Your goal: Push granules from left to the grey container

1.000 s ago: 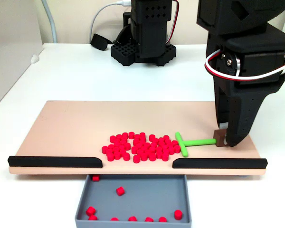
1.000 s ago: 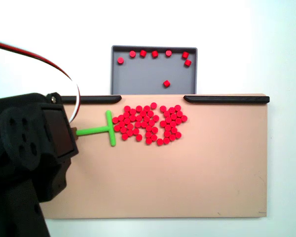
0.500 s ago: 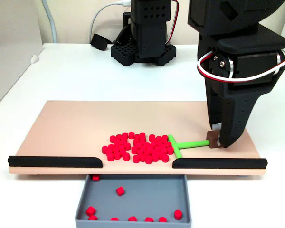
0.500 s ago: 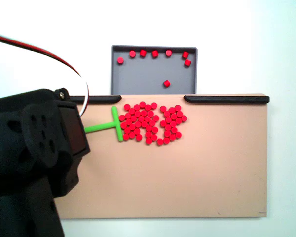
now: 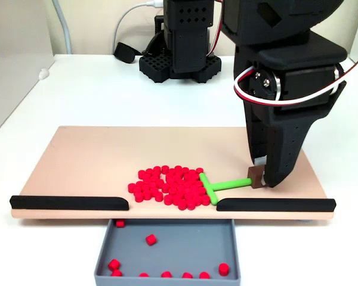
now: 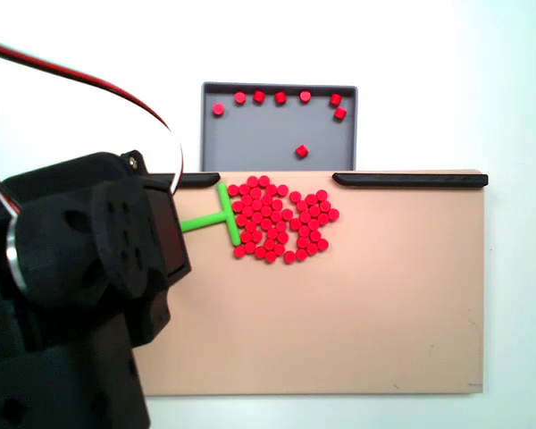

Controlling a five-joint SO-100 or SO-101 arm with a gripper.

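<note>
Since the earlier frame, your gripper (image 5: pixel 261 179), clamped on the green pusher (image 5: pixel 218 186), has slid it into the granules (image 5: pixel 170 185) on the tan board (image 5: pixel 95 158). Your arm hides the pusher's handle overhead. The grey container (image 5: pixel 185 250) adjoins the board's gapped edge on the white table (image 5: pixel 77 89).

My matte black tool (image 5: pixel 264 179) pinches a small brown block on the stem of the bright green T-shaped plastic pusher (image 5: pixel 218 187), with red and white wires looping beside it. The small bright red cylindrical plastic granules (image 5: pixel 167 186) lie on the plain tan flat board (image 6: pixel 366 313), edged by two black strips (image 5: pixel 68 203). The shallow grey rectangular plastic container (image 6: pixel 250 143) sits on the white counter (image 5: pixel 107 95).
</note>
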